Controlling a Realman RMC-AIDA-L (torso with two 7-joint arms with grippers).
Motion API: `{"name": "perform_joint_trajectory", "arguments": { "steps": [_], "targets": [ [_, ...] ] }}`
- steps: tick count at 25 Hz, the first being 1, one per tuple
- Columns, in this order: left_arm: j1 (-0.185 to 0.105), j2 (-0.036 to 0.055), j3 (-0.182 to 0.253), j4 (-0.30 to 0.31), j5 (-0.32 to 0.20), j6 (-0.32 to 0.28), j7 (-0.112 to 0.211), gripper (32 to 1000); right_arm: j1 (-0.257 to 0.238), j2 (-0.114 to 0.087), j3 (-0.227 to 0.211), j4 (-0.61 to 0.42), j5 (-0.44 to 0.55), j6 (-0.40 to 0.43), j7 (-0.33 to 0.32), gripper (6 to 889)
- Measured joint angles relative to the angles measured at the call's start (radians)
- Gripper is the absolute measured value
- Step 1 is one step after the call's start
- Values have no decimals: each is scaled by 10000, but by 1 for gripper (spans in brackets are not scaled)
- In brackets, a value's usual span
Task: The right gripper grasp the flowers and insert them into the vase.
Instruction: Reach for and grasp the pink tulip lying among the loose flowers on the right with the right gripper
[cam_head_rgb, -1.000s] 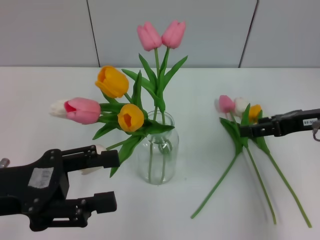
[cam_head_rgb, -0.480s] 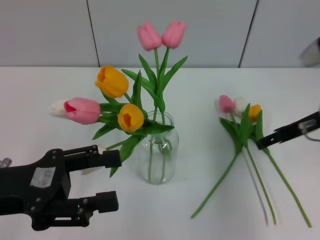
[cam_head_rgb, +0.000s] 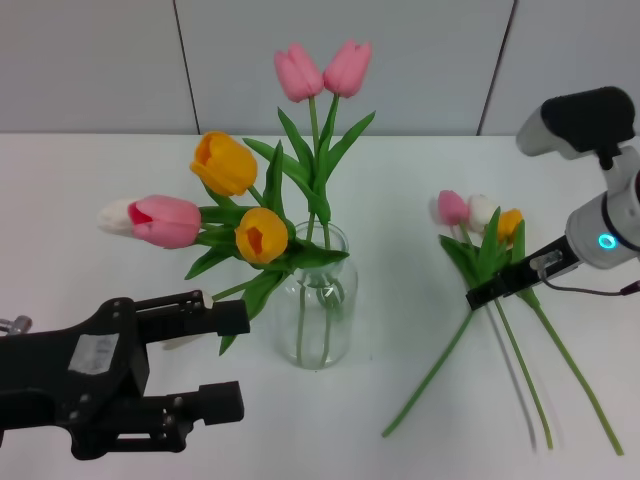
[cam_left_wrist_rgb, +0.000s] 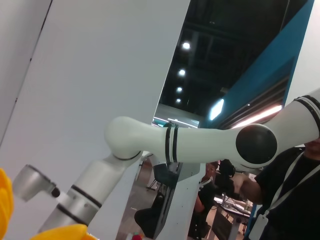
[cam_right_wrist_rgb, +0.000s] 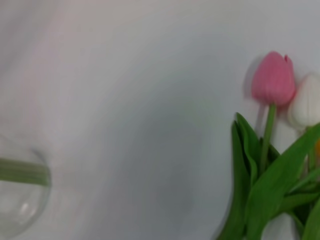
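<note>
In the head view, your right gripper (cam_head_rgb: 478, 297) sits at right of centre, a thin dark bar slanting down from the silver wrist with its glowing ring. Its tip lies over the stems of the flowers (cam_head_rgb: 482, 222), but only an edge-on sliver shows, so you cannot tell whether it is released or clenched on a stem. The flowers lie flat on the white table (cam_head_rgb: 400, 170): pink, white and orange heads bunched together in the right-middle, stems fanning toward the lower right. Part of the leaves is hidden behind the gripper.

The vase (cam_head_rgb: 317, 298) stands upright at centre, well apart from the loose flowers, already holding pink and orange tulips that spread toward the upper left and top.

The right wrist view shows the pink head (cam_right_wrist_rgb: 273, 78) and green leaves at the right edge, the white one cut off by the frame, and a blurred curve of glass at lower left.

Your left gripper (cam_head_rgb: 225, 360) fills the lower left of the head view, fingers spread apart, grasping nothing
</note>
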Motion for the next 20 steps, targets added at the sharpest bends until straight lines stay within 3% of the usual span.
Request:
{"name": "perform_joint_trajectory", "arguments": {
  "steps": [4, 20],
  "targets": [
    [-14, -45, -26, 0, 18, 0, 3, 803, 50, 1, -745, 394, -5, 509, 552, 815],
    [-207, -63, 1, -224, 27, 1, 39, 803, 166, 42, -814, 1465, 7, 2251, 716, 806]
  ]
}}
